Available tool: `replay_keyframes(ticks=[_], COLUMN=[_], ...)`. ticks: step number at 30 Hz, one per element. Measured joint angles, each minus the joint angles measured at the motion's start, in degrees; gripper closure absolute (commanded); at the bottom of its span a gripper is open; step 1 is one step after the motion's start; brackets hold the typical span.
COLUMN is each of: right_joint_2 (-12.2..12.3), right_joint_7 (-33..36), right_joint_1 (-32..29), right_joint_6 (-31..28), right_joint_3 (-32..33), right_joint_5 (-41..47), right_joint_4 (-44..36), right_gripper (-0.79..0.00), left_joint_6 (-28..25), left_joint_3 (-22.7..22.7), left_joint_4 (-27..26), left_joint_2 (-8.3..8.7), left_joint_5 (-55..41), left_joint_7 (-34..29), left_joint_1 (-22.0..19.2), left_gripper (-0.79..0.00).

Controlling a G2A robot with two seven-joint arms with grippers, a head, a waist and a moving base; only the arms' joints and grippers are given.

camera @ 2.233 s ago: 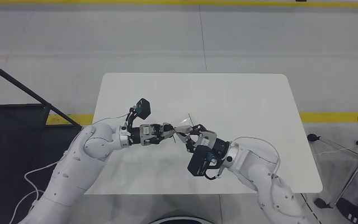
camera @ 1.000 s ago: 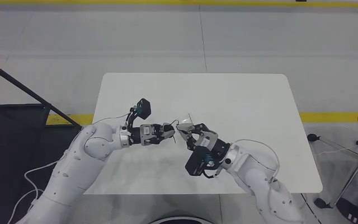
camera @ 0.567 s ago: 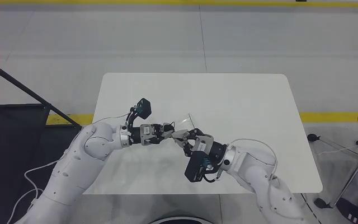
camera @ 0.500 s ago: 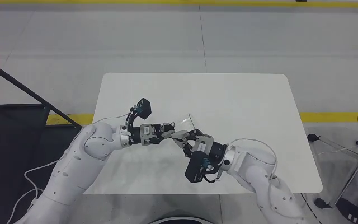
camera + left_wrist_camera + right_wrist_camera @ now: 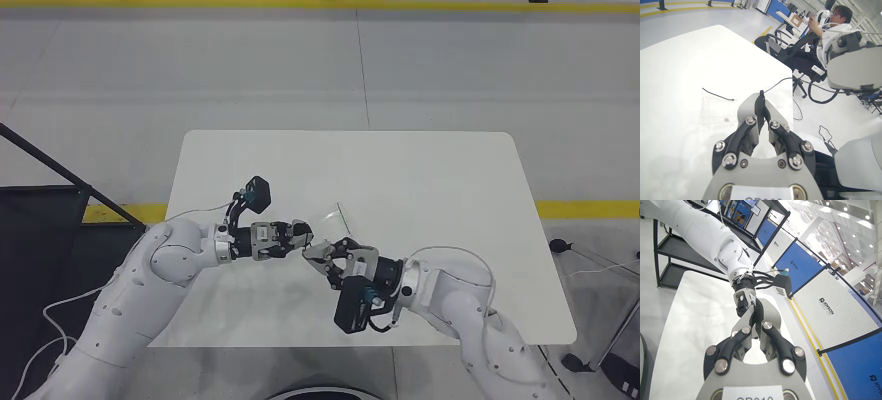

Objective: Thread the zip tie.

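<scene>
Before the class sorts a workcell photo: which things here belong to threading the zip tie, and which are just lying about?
Belongs to the job: zip tie, pinched in the left end effector; right end effector, close by.
Lying about: spare zip tie, resting on a clear bag on the table.

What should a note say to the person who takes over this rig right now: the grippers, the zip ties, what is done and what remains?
Left gripper: shut on the held zip tie, above the table; the tie's long end runs across to the right gripper.
Right gripper: shut, just in front of the left one; it holds the tie's other end.
Spare zip tie: lying on a clear bag on the table.
Done: one tie picked up.
Left: no loop shows, so the threading itself remains.
</scene>
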Motion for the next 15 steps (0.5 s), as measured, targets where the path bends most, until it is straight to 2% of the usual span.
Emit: replay_keyframes(ticks=[15], right_joint_2=[0.27], right_joint_7=[2.41], right_joint_1=[1.32], right_joint_6=[-2.47], right_joint_3=[-1.03], right_joint_5=[1.96], right_joint_4=[0.68], right_gripper=[0.0], left_joint_6=[-0.19], left_joint_3=[0.06], left_joint_4=[-0.11], left_joint_2=[0.18], left_joint_5=[0.56], left_joint_7=[1.0], left_joint_1=[0.17], left_gripper=[0.0])
